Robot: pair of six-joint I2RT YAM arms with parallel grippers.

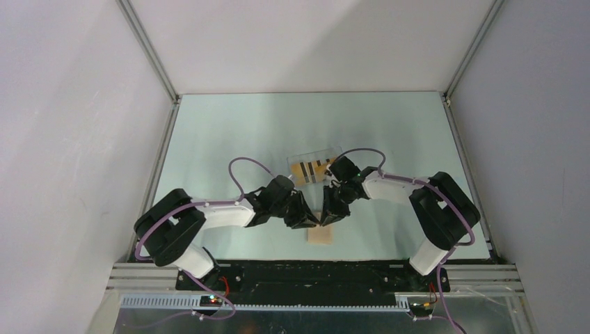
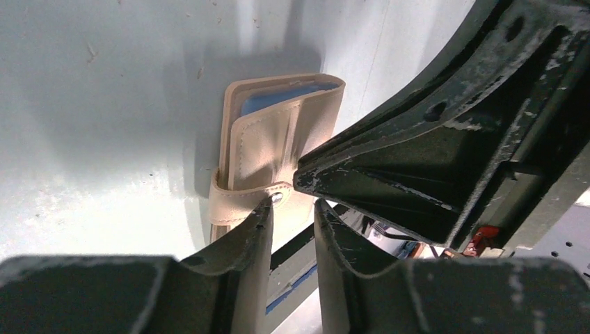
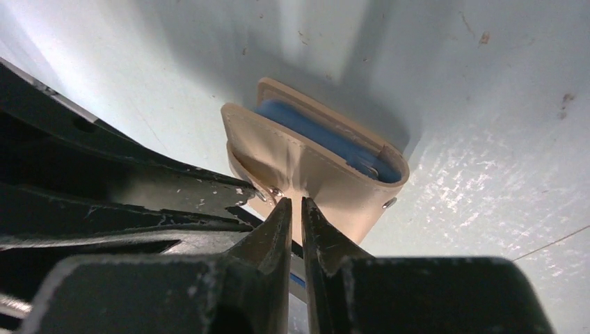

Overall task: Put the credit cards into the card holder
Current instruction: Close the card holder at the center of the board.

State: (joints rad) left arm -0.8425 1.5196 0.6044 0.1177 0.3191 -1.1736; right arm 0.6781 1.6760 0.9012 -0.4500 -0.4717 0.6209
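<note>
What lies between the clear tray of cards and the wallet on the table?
In the top view, the left gripper and right gripper meet there, tips over the wallet's far edge.
</note>
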